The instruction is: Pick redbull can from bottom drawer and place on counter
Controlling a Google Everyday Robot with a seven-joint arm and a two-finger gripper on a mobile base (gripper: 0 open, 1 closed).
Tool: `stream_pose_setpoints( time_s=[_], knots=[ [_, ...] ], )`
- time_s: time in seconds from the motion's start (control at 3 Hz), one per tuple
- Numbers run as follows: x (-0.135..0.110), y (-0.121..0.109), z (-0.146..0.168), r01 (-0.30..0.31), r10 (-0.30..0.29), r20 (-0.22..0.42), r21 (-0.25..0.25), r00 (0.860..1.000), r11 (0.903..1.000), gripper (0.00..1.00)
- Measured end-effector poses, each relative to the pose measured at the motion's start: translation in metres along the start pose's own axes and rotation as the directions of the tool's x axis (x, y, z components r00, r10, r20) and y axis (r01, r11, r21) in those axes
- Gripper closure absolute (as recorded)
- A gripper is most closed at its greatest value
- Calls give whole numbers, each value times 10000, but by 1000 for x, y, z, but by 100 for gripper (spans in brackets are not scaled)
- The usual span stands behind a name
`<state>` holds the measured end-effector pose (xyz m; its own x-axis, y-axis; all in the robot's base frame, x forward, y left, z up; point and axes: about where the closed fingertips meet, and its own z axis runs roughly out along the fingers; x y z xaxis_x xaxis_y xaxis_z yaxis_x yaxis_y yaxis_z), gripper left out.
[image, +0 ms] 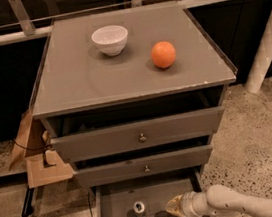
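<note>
Silver-topped redbull can stands upright in the bottom drawer, gripper just right of it, apart; spread or closed, can't tell.

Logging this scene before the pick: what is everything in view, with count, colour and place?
counter: one, grey, topmost surface
bowl: one, white, counter rear left
orange: one, orange, counter right
upper drawers: two, grey, brass knobs, below counter
bottom drawer: one, grey, pulled open, lowest
redbull can: one, silver top, standing in bottom drawer
cardboard box: one, brown, left of upper drawers
claw: one, tan, in bottom drawer, right of redbull can, apart
arm: one, white, entering from lower right
</note>
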<state>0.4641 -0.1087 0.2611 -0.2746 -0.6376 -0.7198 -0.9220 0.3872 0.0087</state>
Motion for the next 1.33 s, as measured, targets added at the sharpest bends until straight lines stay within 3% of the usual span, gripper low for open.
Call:
stream_pose_setpoints(
  time_s=[0.33,0.67,1.33],
  knots=[
    [3,0,9,-114,115,108,-90,9999,9999,100],
    [0,0,31,-148,162,369,-386,9992,9991,83],
    [-5,5,63,-141,208,678,-983,9975,9951,37]
  ],
)
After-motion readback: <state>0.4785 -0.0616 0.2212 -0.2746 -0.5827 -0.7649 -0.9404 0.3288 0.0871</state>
